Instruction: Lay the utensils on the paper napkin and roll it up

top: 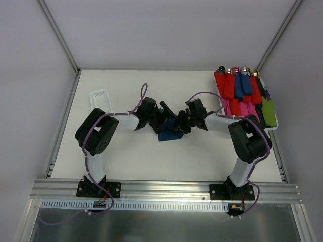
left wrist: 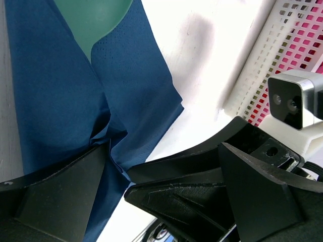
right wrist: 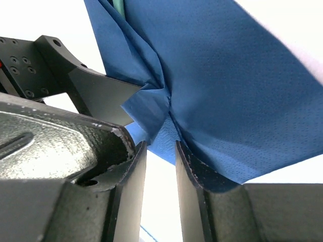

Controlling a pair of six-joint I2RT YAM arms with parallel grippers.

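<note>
White table [top: 151,161] inside a white-walled cell, with an aluminium rail [top: 166,190] along the near edge. At back-left a white perforated basket [top: 99,99] lay well apart from the napkin.

The left gripper [top: 165,115] sat at table centre with its jaws spread wide, holding nothing. In its wrist view one finger [left wrist: 55,196] touched the bunched crease of the paper napkin [top: 170,133].

The napkin lay on the table between the two grippers. It was navy and crumpled, with folds meeting at one crease, not flat.

Of the utensils [left wrist: 93,20] I saw only one rounded teal end, lying among the napkin's folds at the top of the left wrist view. The same teal showed as a sliver at the top edge of the right wrist view. I couldn't tell how many pieces there were.

The right gripper [top: 179,122] was just right of the napkin, tips facing the left gripper's. Its jaws stood a narrow slit apart, with the napkin's folded edge right at the fingertips [right wrist: 132,166]. I couldn't tell whether they pinched the paper or only touched it.

At far right a white tray [top: 220,105] on the back-right of the table held red, pink, blue and green rolls [top: 242,93], well apart from the napkin.
</note>
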